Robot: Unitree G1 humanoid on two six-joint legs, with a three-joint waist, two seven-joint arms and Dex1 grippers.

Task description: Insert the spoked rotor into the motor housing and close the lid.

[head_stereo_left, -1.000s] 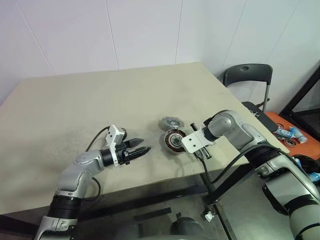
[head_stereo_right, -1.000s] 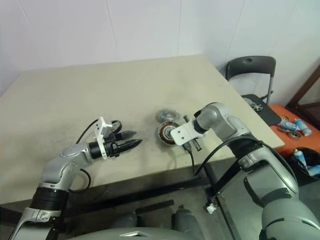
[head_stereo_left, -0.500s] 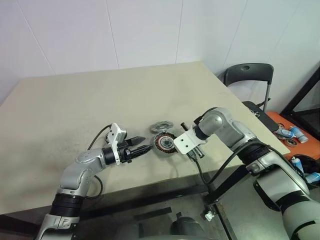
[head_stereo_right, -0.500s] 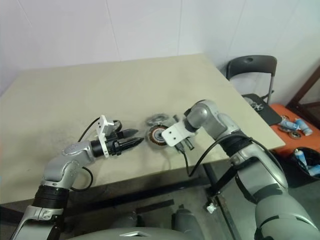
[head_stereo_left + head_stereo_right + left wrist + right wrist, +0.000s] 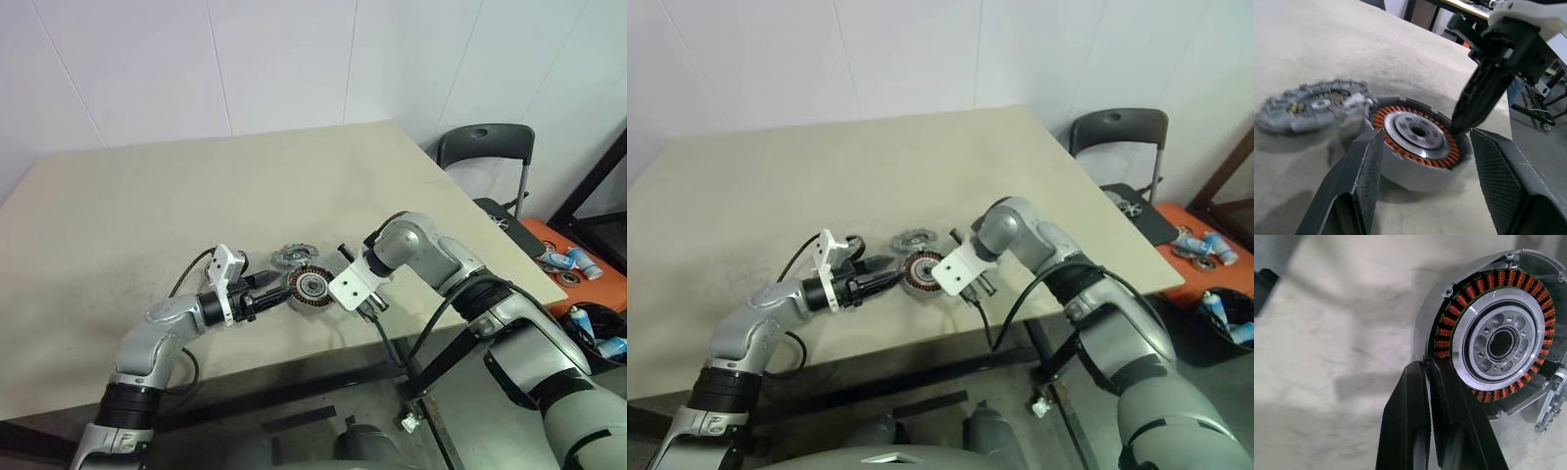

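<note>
Near edge of the table (image 5: 118,225): two grippers, one motor housing (image 5: 310,287) between them.

Left gripper (image 5: 1422,183): its two fingers stand apart, both short of the housing. In the left wrist view the housing's wall lies beyond both textured pads; whether they touch it I cannot tell. Nothing is clamped.

Right gripper (image 5: 1429,369): two fingers pressed together, the housing's thin rim between them. The joined tips sit at the housing's rim, against the ring of copper windings on the side away from the left gripper. In the left wrist view the same black tips come down onto the rim from above.

Motor housing: one, lying flat on the table, open face up. One ring of copper-coloured windings around a silver centre with a dark central hole. Silver-grey outer wall.

Just behind the housing, farther from the robot: one lid (image 5: 290,258), flat on the table, grey with a notched edge and small blue marks. Its edge sits just beside the housing, possibly touching.

Far right, off the table: one dark chair (image 5: 485,147). Beyond it, an orange surface (image 5: 563,259) with a few small bottles, count unclear.
</note>
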